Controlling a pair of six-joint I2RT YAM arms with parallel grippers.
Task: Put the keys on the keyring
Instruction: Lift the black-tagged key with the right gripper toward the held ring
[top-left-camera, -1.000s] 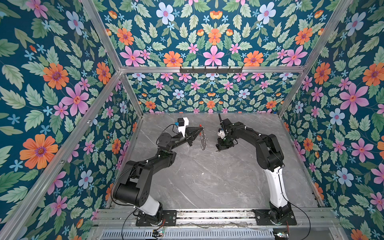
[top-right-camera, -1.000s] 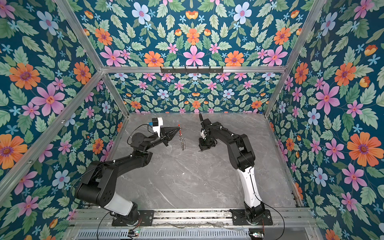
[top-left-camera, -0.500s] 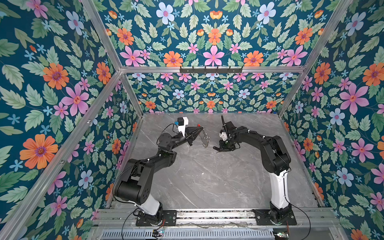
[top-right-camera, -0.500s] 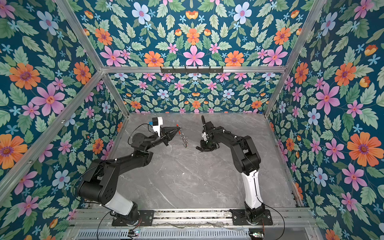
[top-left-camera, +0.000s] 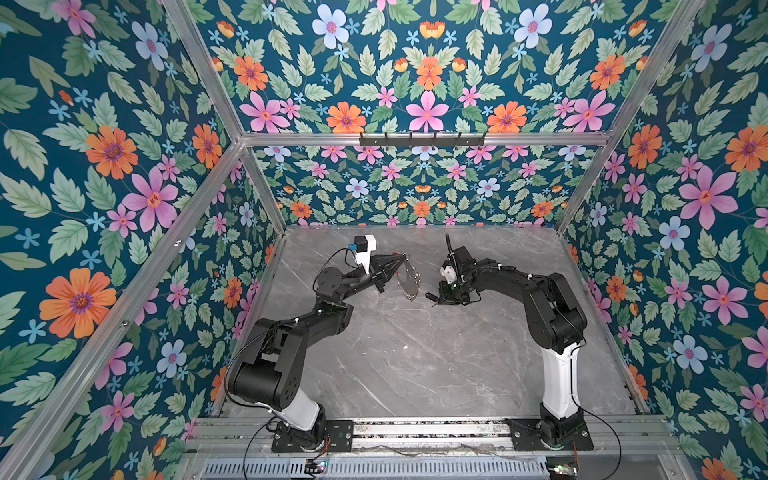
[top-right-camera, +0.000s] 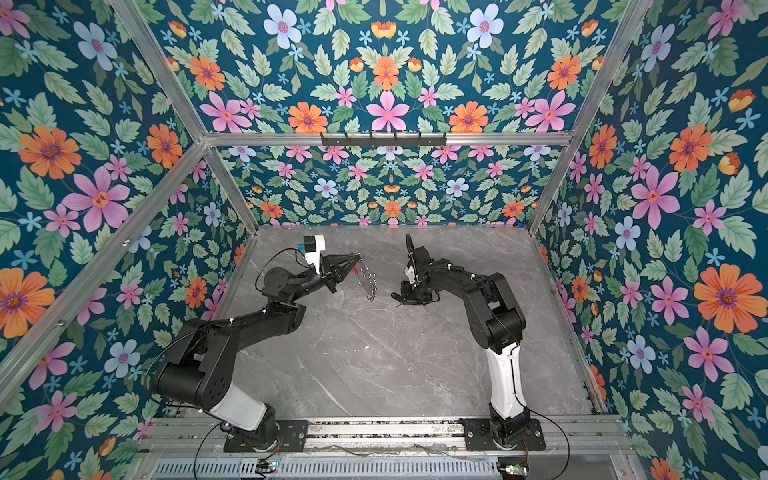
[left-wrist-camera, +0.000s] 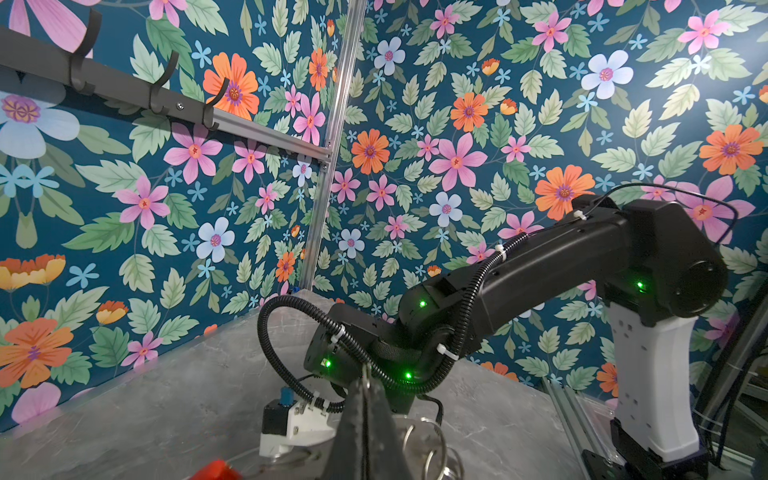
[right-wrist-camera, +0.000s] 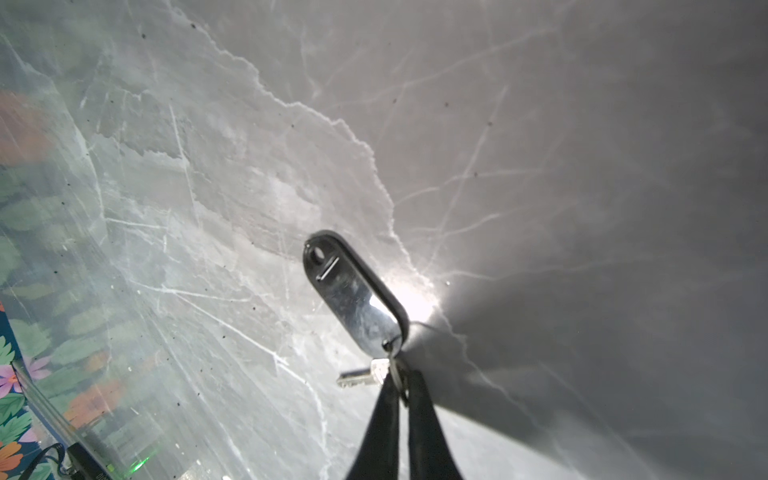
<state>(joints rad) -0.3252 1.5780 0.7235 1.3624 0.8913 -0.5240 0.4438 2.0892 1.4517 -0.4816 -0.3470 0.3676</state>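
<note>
Black right fingers (right-wrist-camera: 388, 401) pinch the split ring of the keys (right-wrist-camera: 353, 291). The tag's long axis points away from them, toward the keyring (top-left-camera: 409, 280), which is clamped on edge in the left fingers (top-left-camera: 400, 260) above the desk (top-left-camera: 415, 365). Since a second ago the right arm has shifted slightly; the keyring has turned a little.

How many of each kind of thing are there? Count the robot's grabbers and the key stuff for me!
grippers: 2 (left gripper, right gripper)
keyring: 1
black key tag: 1
silver key: 1
Total: 5
</note>
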